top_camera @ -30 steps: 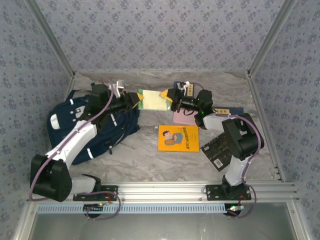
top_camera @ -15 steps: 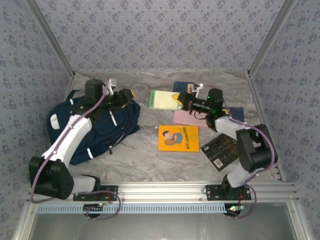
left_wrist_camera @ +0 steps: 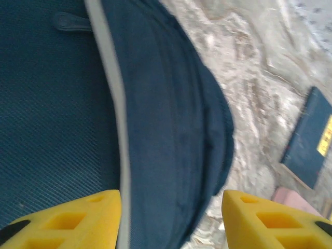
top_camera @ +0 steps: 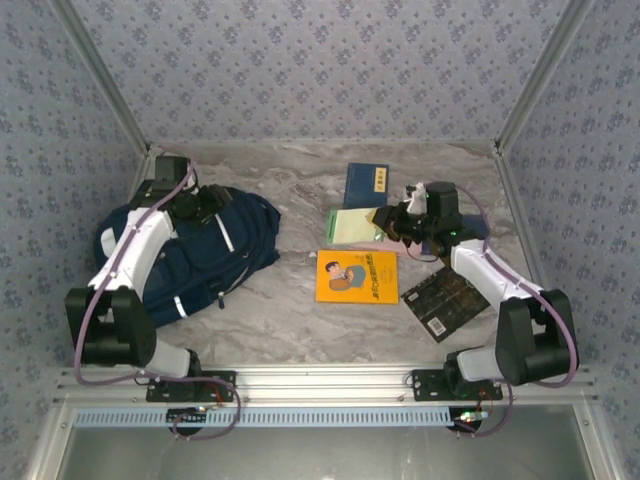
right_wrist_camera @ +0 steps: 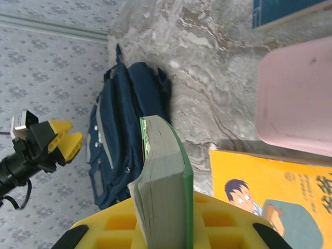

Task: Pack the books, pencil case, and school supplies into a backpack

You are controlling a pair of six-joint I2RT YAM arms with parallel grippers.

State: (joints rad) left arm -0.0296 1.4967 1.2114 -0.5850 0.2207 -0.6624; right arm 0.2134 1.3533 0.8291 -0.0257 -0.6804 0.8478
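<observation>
The right gripper (top_camera: 388,220) is clamped on 1 end of the pale green notepad (top_camera: 352,226), between the navy book (top_camera: 365,185) and the orange book (top_camera: 356,277), well apart from the backpack (top_camera: 235,250). The pad looks light and fairly thick. It is likely stiff through its stack, though loose pages could fan, so a hold across both covers suits it. Its long axis runs out from the fingers, free end pointing toward the backpack. The left gripper (left_wrist_camera: 171,218) hovers over the backpack, jaws apart and empty.
</observation>
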